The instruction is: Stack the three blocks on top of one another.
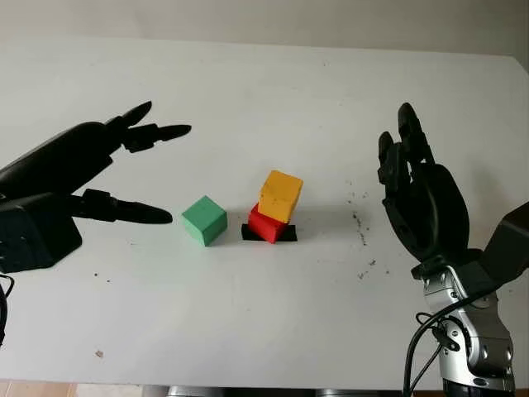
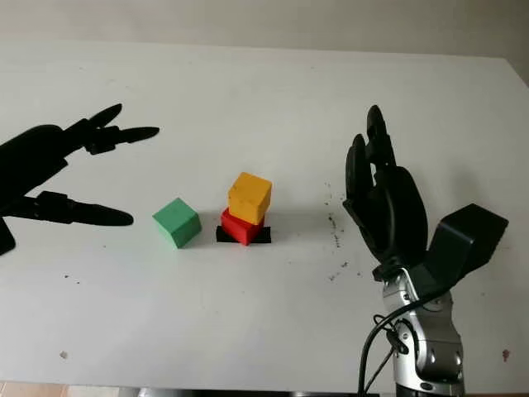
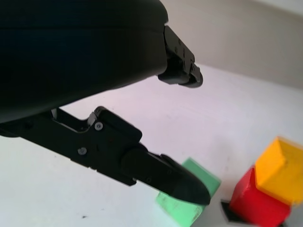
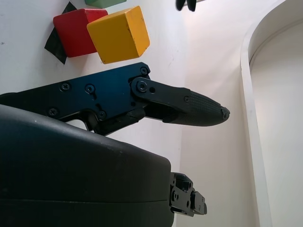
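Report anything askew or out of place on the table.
The yellow block sits twisted and off-centre on the red block, overhanging one side. The green block stands apart on the table, unstacked. Dark specks mark the white table beside the open right hand.

Small red cube block [image 1: 264, 224]: sits near the middle of the white table, on a black square patch, corner turned toward the near edge.

Small yellow-orange cube block [image 1: 280, 196]: stacked on the red block, shifted slightly right and far, so it overhangs.

Small green cube block [image 1: 204, 220]: alone on the table surface, just left of the stack, apart from it, also turned corner-forward.
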